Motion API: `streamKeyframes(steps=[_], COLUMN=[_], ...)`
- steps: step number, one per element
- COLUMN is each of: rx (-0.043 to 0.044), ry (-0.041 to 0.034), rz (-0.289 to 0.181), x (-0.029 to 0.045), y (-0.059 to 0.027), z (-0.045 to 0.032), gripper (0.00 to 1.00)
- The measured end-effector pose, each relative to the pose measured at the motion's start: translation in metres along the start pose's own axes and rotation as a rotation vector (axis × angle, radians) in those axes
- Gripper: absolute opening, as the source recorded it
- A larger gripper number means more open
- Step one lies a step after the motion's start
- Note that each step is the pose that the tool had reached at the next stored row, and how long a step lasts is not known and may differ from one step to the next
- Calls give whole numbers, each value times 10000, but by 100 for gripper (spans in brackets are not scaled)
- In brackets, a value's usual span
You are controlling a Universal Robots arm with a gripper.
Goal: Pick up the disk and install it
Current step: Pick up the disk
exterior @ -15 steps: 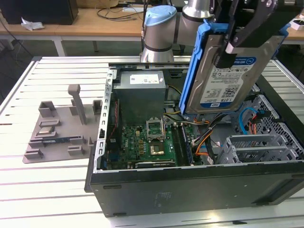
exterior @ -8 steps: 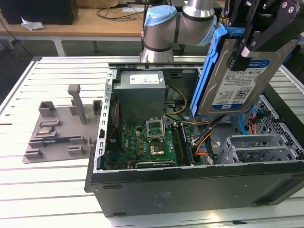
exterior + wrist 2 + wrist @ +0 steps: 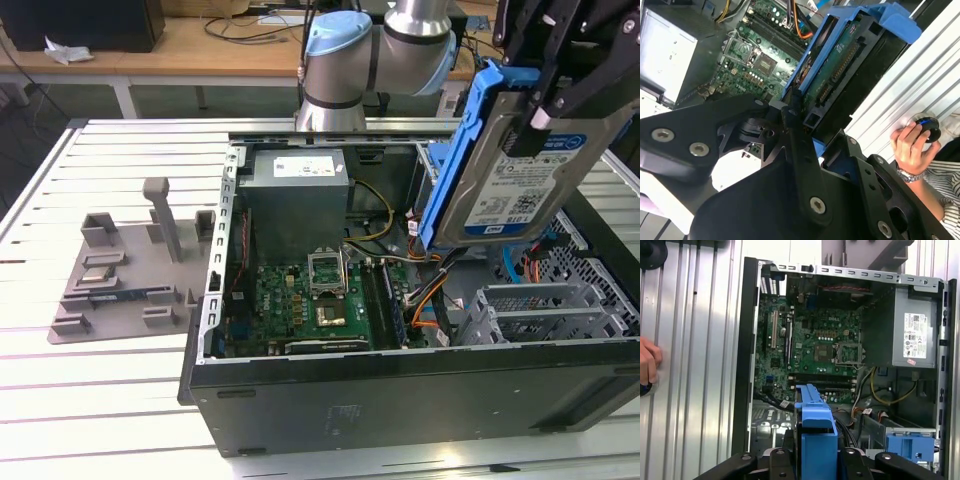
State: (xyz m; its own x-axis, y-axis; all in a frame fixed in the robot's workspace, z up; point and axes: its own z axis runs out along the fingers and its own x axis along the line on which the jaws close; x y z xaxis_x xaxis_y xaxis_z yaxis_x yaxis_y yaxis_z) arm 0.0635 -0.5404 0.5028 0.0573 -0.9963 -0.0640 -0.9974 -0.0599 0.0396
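Exterior view: the disk (image 3: 515, 175) is gripped by the closed jaws, long axis steeply tilted, and is held above the grey cage (image 3: 545, 305).

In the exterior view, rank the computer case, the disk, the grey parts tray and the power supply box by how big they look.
1. computer case
2. disk and grey parts tray: about alike, and the disk seems nearer the camera, so I won't rank them
3. power supply box
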Motion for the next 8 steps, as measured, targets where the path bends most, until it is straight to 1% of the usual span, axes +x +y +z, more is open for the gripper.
streamKeyframes(steps=[1, 8], rx=[-1, -3], ry=[2, 13], rz=[-1, 1], x=[2, 13], y=[-34, -169], z=[9, 42], gripper=[37, 37])
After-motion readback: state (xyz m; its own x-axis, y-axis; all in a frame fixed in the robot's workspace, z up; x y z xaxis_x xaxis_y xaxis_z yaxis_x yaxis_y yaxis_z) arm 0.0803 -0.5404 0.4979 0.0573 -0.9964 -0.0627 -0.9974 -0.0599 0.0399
